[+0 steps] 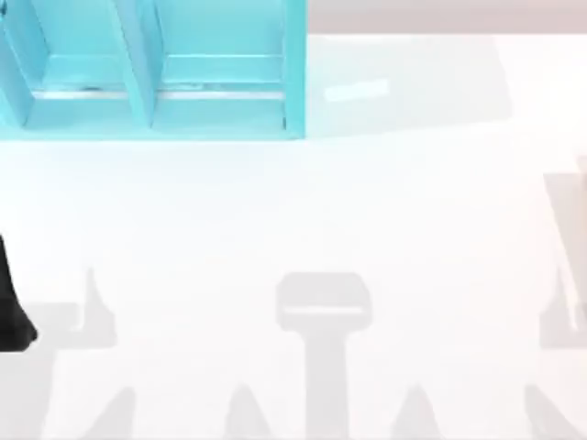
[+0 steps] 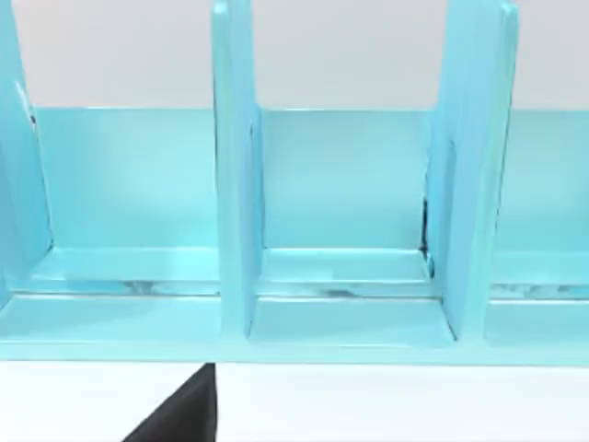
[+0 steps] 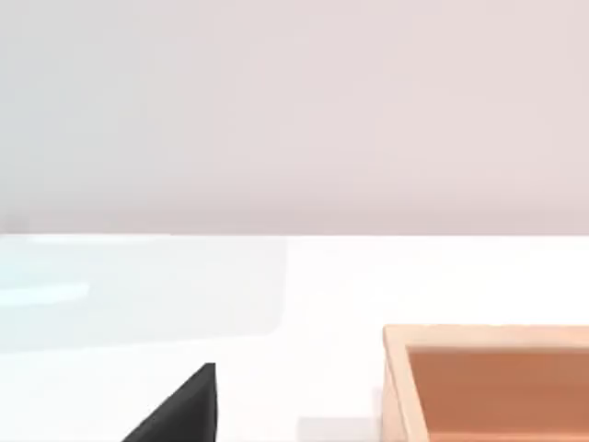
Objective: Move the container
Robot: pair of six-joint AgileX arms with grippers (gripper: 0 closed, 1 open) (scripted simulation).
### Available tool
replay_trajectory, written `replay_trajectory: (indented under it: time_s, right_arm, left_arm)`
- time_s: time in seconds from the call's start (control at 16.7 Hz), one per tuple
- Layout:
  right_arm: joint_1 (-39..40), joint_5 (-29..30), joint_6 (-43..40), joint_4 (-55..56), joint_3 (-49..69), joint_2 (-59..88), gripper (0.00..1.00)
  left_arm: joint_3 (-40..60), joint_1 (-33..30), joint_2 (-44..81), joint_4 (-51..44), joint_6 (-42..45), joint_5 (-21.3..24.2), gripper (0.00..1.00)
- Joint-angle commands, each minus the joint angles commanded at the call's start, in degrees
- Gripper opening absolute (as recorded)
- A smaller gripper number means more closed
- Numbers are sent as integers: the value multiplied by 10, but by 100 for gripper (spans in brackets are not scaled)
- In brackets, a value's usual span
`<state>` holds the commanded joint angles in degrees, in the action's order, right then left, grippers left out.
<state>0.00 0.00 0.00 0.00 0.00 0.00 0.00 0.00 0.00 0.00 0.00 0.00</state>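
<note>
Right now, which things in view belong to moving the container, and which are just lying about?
Part of the job:
- container, turquoise, with inner dividers, at the table's far left
- left arm, at the table's left edge

Lying about:
- wooden box, open-topped, seen from the right wrist
- white table

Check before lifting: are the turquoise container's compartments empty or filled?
Empty, where visible: the container shows bare floors between its dividers; parts run past the frame.
</note>
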Motion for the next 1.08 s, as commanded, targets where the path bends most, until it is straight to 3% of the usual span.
replay_trajectory:
  time_s: [0.24,0.48,1.08]
  right_arm:
    - [0,0,0,0,0,0,100]
    - [0,0,0,0,0,0,100]
    - [0,0,0,0,0,0,100]
  left_arm:
    - [19,1,19,-18,2,1,100]
    - [122,12,129,-111,15,2,100]
    - [514,57,666,-494,66,-2,100]
